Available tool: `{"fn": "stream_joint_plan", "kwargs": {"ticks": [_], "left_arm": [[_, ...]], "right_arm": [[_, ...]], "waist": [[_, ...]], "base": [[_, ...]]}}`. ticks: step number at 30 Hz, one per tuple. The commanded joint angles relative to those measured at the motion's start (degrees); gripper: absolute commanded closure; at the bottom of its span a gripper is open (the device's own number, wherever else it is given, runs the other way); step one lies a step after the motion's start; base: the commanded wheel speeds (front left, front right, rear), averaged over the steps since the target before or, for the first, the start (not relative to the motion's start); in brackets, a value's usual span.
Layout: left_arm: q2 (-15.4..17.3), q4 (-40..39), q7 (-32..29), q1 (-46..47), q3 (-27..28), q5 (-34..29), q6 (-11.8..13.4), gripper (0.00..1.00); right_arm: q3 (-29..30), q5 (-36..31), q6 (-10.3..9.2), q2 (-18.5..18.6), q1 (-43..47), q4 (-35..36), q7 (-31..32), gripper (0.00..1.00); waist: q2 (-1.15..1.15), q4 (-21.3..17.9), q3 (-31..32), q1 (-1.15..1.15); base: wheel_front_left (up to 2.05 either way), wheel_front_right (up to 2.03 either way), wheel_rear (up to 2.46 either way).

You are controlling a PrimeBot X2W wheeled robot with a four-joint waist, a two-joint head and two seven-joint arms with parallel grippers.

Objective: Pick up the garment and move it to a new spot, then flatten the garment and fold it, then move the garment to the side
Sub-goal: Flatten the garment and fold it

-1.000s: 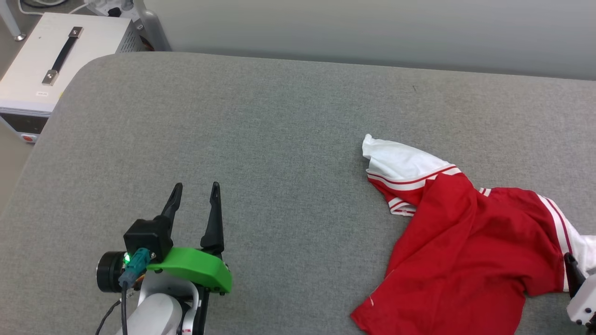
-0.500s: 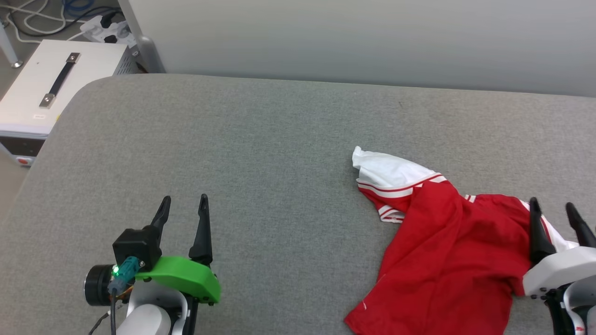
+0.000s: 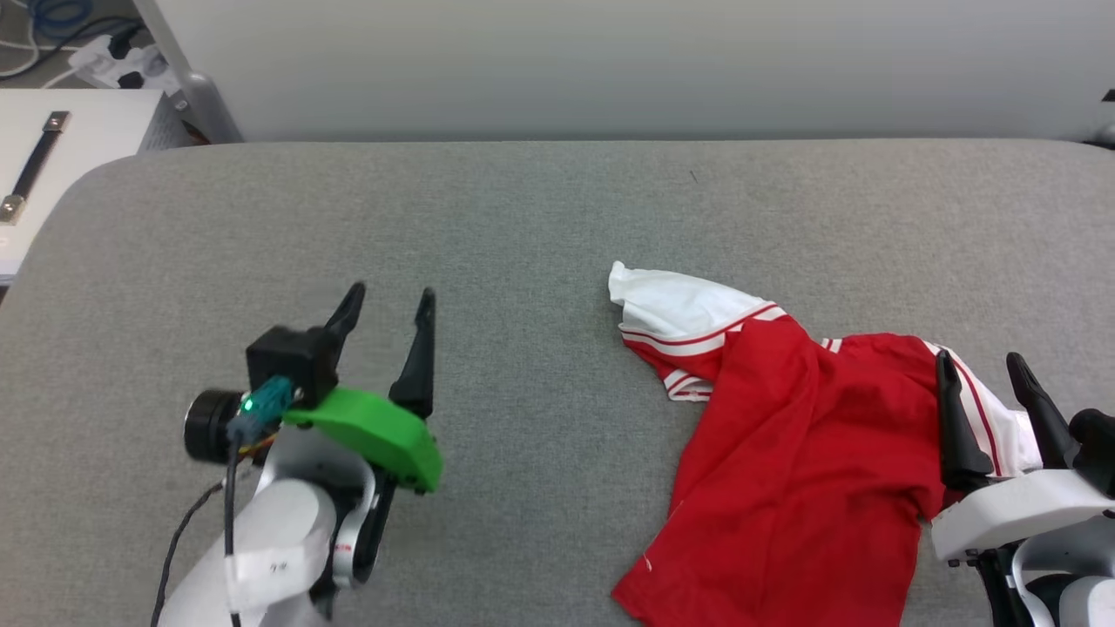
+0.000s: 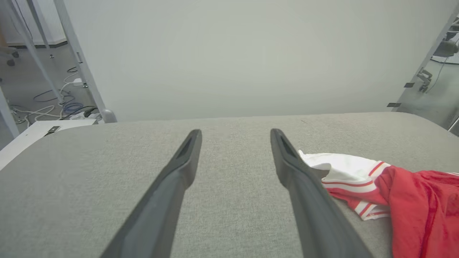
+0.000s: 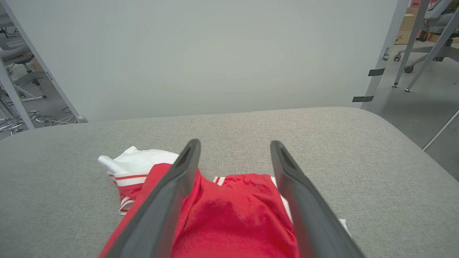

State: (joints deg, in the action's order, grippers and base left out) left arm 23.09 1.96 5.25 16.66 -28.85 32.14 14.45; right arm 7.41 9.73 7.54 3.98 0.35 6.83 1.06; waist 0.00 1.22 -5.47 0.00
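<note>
The garment, a red jersey with white striped sleeves, lies crumpled on the right half of the grey padded table. Its white sleeve points toward the table's middle. My right gripper hovers open over the garment's right side, fingers spread with nothing between them. In the right wrist view the red cloth lies below the open right gripper. My left gripper stands open over bare table, well left of the garment. In the left wrist view the left gripper is empty and the garment lies to its right.
A white case with a black strap handle stands off the table's far left corner, with cables and a power strip behind it. A pale wall panel runs along the table's far edge. Chair legs stand beyond the right end.
The camera has turned right, shifting the whole picture left. My right gripper has come up into view over the garment's right side. My left gripper has lifted and moved forward a little.
</note>
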Motion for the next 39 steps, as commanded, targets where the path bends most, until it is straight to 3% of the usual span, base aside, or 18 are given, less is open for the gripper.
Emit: {"fn": "stream_joint_plan", "kwargs": {"ticks": [1,7,17,26,34,35,36,37,39], "left_arm": [[-0.9,1.0,-1.5,3.5,-0.9,-0.1,-1.3,0.00],[-5.1,8.4,-10.6,16.0,-5.9,1.4,-8.0,0.00],[-13.3,27.2,-24.1,33.5,-12.3,3.1,-16.1,0.00],[-15.5,45.5,-32.3,42.7,-16.8,1.2,-19.3,0.00],[-17.8,55.4,-43.1,42.7,-22.4,3.1,-21.7,0.00],[-18.0,55.7,-43.8,42.5,-22.8,3.6,-21.8,0.50],[-18.2,55.9,-44.0,42.3,-23.3,4.1,-21.8,0.93],[-18.3,55.9,-44.1,42.0,-23.6,4.6,-21.9,1.00],[-18.2,55.2,-43.2,41.6,-24.3,5.9,-21.9,1.00]], "right_arm": [[-0.2,-0.3,-0.05,-0.2,0.1,0.7,0.2,0.00],[-0.4,0.0,-0.05,-0.5,-0.9,1.3,0.1,0.00],[-0.1,0.4,-0.05,-0.8,-3.4,1.3,-0.5,0.00],[-1.2,1.5,-0.05,-0.9,-5.1,0.2,-1.6,0.00],[-1.6,2.3,-0.05,-1.0,-6.0,-1.0,-2.4,0.00],[-1.7,2.4,-0.05,-1.0,-6.1,-1.1,-2.4,0.00],[-1.7,2.4,-0.05,-1.0,-6.2,-1.2,-2.4,0.00],[-1.7,2.4,-0.05,-1.0,-6.3,-1.3,-2.4,0.00],[-1.6,2.4,-0.05,-1.0,-6.2,-1.5,-2.3,0.00]], "waist": [[0.00,-2.7,-2.8,0.00],[0.00,-5.8,-6.0,0.00],[0.00,-8.9,-11.4,0.00],[0.00,-10.8,-15.2,0.00],[0.00,-10.9,-16.3,0.00],[0.00,-10.9,-16.3,0.00],[0.00,-10.9,-16.3,0.00],[0.00,-10.8,-16.3,0.00],[0.00,-10.6,-16.0,0.00]], "base": [[0.00,0.00,0.00],[0.00,0.00,0.00],[0.00,0.00,0.00],[0.00,0.00,0.00],[0.00,0.00,0.00],[0.00,0.00,0.00],[0.00,0.00,0.00],[0.00,0.00,0.00],[0.00,0.00,0.00]]}}
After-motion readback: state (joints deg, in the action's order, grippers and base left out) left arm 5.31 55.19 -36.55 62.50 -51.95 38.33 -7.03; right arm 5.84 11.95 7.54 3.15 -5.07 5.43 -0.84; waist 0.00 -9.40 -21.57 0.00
